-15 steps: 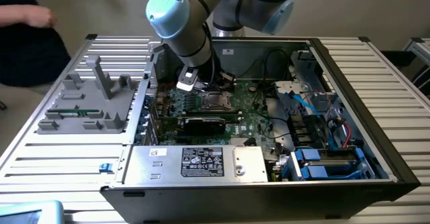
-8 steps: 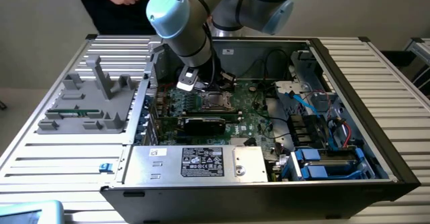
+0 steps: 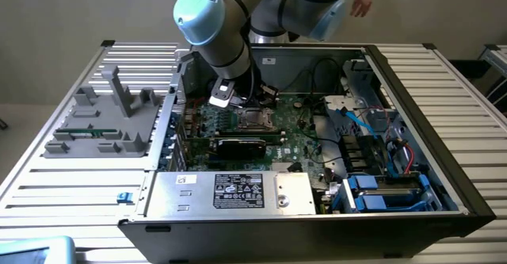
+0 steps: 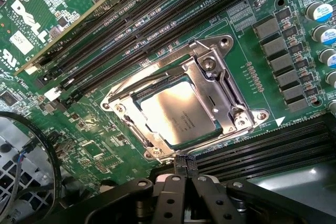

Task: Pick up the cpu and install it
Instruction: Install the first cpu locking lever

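cpu (image 4: 179, 113) sits inside the socket frame (image 4: 239, 114) on the motherboard (image 4: 63, 40), silver lid up, flat, looks seated square in the recess. Chip is square so no real long axis; its edges run parallel to the frame, which lies skewed to the gripper body in the wrist view.

From the gripper (image 4: 184, 167), the cpu lies at 12 o'clock in the wrist view, close ahead of the fingertips, fingertips at the frame's near edge. Can't tell if the tips touch the frame or hang just above it. No contact with the chip itself that I can see.

Gripper: fingers pinched together, essentially no gap, nothing between them. Not holding the cpu.

Exterior view: arm (image 3: 218, 35) reaches down into the open PC case (image 3: 428, 133), gripper (image 3: 224, 99) at the 12 o'clock side of the socket (image 3: 253, 118), right over the board. Black card (image 3: 241, 145) lies at 6 o'clock of the socket, clear of the gripper. Grey fixture (image 3: 103, 121) stands on the table at 9 o'clock of the case, well apart.

Judgement: placement into the socket looks done; frame still reads open, not clamped.
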`<state>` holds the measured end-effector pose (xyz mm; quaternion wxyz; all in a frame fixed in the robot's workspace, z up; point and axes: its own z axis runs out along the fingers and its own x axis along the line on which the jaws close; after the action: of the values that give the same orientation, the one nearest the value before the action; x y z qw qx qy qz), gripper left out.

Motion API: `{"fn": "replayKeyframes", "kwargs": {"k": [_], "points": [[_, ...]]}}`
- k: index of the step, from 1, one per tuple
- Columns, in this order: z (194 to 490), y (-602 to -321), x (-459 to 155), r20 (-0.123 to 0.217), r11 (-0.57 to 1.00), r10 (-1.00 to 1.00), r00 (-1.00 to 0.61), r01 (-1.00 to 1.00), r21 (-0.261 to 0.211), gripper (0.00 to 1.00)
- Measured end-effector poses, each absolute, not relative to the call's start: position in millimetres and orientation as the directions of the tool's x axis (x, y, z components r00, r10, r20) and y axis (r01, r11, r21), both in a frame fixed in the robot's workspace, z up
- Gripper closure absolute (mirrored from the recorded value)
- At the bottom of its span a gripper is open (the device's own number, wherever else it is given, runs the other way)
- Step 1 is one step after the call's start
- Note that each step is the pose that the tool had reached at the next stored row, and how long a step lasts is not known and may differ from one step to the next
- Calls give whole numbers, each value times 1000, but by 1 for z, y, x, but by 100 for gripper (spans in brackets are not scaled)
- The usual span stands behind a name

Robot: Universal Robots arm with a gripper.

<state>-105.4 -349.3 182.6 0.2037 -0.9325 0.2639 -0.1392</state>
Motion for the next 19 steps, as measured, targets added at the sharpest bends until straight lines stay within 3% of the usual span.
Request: {"fn": "replayKeyframes", "kwargs": {"k": [19], "points": [[183,-350,-105,154,-780,-548,822,-435,-450,89]]}}
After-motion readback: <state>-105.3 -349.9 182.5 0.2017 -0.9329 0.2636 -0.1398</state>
